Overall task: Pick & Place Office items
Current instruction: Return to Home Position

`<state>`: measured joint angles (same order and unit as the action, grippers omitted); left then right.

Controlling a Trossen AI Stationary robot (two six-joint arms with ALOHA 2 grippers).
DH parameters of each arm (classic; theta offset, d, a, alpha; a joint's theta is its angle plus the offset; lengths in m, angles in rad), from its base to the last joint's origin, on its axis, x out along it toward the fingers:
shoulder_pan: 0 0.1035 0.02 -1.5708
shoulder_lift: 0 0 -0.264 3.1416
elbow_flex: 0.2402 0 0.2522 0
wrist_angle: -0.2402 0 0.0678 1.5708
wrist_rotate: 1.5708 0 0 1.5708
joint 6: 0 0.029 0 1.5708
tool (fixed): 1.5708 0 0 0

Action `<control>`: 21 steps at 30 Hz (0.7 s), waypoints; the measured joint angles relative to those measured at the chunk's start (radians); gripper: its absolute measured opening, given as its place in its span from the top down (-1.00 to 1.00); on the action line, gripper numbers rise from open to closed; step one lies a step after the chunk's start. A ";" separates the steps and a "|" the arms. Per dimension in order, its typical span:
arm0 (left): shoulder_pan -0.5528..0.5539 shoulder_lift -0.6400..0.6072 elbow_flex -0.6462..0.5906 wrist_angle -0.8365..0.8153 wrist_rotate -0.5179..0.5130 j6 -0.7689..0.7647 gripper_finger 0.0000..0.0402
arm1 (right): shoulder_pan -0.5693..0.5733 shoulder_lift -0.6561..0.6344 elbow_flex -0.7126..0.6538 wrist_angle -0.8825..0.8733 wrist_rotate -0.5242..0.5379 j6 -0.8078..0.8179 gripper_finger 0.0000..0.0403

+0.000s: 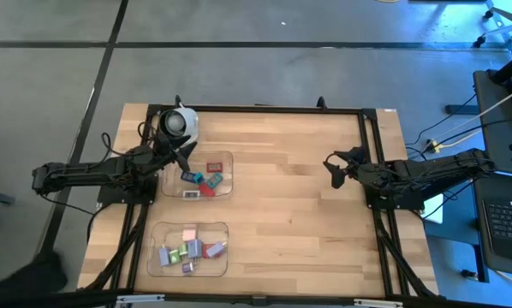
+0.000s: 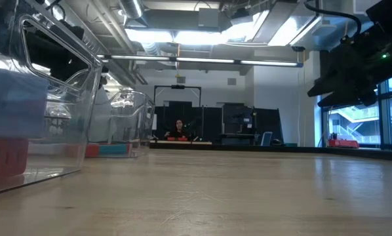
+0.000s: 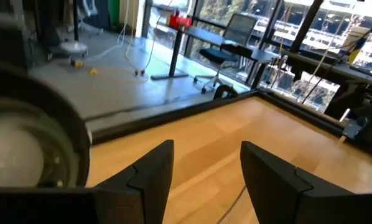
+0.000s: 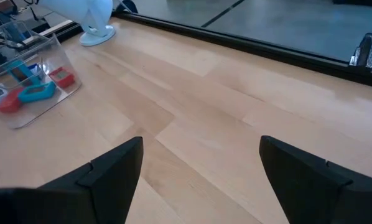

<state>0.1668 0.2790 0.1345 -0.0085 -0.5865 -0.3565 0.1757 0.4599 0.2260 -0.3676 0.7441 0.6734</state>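
The office items are tiny blocky pieces in two clear trays on the table's left half. Red, teal and white pieces (image 1: 203,181) lie in the far tray (image 1: 229,158), also seen as pieces (image 4: 30,87) in the right wrist view. Lavender, pink, green and red pieces (image 1: 190,248) lie in the near tray (image 1: 157,229). My left gripper (image 1: 181,159) (image 3: 204,171) is open over the far tray's far-left corner, beside the white round object (image 1: 181,122) (image 3: 18,149), with nothing between its fingers. My right gripper (image 1: 335,168) (image 4: 201,168) is open above bare wood near the right edge.
A black frame (image 1: 264,109) runs along the table's far edge and down both sides. Bare wood (image 1: 290,205) spans the middle between the trays and the right arm. In the low view the trays (image 2: 45,98) stand at the left, and a person (image 2: 178,128) sits far behind the table.
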 joint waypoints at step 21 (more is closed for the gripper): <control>-0.001 0.053 -0.048 0.058 -0.148 0.067 0.09 | 0.000 0.023 0.000 -0.002 0.245 -0.003 -0.60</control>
<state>0.1658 0.3320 0.0869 0.0497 -0.7347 -0.2891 0.1757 0.4831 0.2260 -0.3698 0.9891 0.6701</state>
